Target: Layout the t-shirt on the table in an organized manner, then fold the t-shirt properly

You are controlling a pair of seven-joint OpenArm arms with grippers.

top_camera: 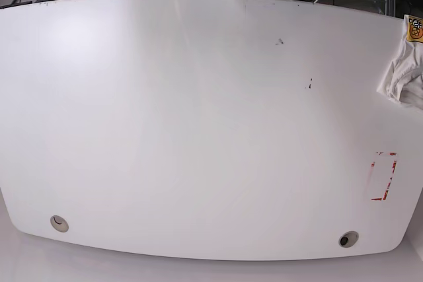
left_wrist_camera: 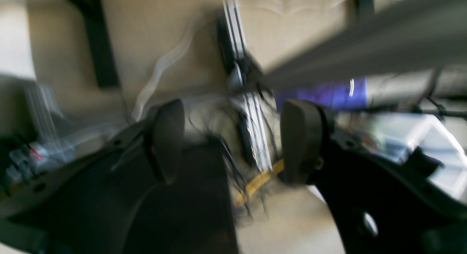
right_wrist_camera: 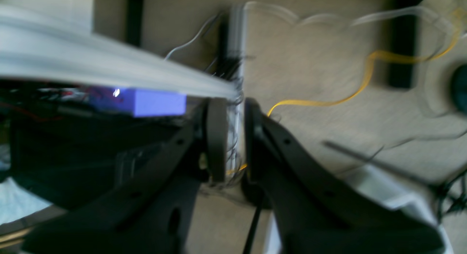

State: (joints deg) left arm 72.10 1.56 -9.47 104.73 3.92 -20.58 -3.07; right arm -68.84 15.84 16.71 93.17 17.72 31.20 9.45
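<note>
White table (top_camera: pixel 198 130), crumpled t-shirt (top_camera: pixel 404 70) at edge

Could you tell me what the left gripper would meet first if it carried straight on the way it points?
Nothing close, it seems. Between the open left gripper lies blurred carpeted floor with cables; the picture is motion-smeared, so depth is uncertain.

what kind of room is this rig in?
Likely a robotics lab or workshop: a large white table with red tape marks, loose cables on carpet, and a crumpled t-shirt at the table's edge.

t-shirt (top_camera: pixel 404 70) at table (top_camera: pixel 198 130) right edge
</note>
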